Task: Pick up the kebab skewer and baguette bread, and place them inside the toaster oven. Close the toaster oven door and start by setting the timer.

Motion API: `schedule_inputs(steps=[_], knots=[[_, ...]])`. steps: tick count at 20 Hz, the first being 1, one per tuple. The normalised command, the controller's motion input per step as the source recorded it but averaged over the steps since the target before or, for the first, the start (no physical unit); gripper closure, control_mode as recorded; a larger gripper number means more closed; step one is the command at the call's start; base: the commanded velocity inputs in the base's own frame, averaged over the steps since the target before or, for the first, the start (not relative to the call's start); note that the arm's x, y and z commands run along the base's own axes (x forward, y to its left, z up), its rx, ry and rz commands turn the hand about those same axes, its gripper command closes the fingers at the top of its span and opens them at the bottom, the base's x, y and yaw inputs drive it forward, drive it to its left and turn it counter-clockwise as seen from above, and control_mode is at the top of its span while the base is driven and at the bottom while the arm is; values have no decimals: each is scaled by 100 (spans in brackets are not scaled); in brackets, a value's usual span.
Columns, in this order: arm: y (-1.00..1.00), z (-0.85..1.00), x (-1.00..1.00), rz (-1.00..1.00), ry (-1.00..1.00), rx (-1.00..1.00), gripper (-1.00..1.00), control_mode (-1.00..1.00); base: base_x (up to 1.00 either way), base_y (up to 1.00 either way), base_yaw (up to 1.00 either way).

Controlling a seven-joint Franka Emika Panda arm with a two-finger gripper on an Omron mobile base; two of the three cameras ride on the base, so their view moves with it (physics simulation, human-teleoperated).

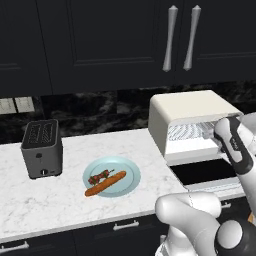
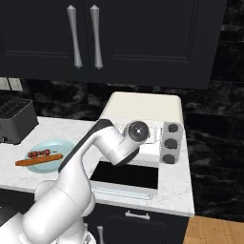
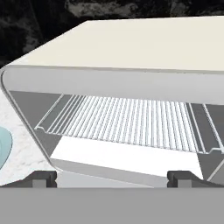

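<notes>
Toaster oven: the cream-white boxy toaster oven (image 3: 131, 43) is standing open, gripper (image 3: 112, 178) hovering at its mouth, fingertips spread apart and holding nothing.
Wire rack: the silver wire rack (image 3: 127, 120) is sitting bare.
Door: the dark glass toaster oven door (image 2: 125, 175) is lying flat.
Food: the chunky dark red kebab skewer (image 1: 99, 176) and slim orange-brown baguette bread (image 1: 105, 184) are waiting on the pale blue plate (image 1: 127, 188), well left.
Remaining: everything, I'd say.

White marble counter (image 1: 65, 195) bears toaster (image 1: 42, 148), plate (image 1: 127, 186), toaster oven (image 1: 187, 117).

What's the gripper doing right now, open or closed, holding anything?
Gripper: open and empty, fingertips wide apart before the cream-white boxy toaster oven.
</notes>
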Motion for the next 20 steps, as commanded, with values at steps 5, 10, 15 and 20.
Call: schedule_inputs(steps=[5, 10, 15, 20], knots=[[-20, -38, 16, 0, -12, -4, -100, -100, 0, 0, 0], [-24, 0, 26, 0, -4, -1, -100, -100, 0, 0, 0], [-4, 0, 52, -1, 0, 0, -100, -100, 0, 0, 0], [-4, -2, 30, 0, 0, 0, -100, -100, 0, 0, 0]])
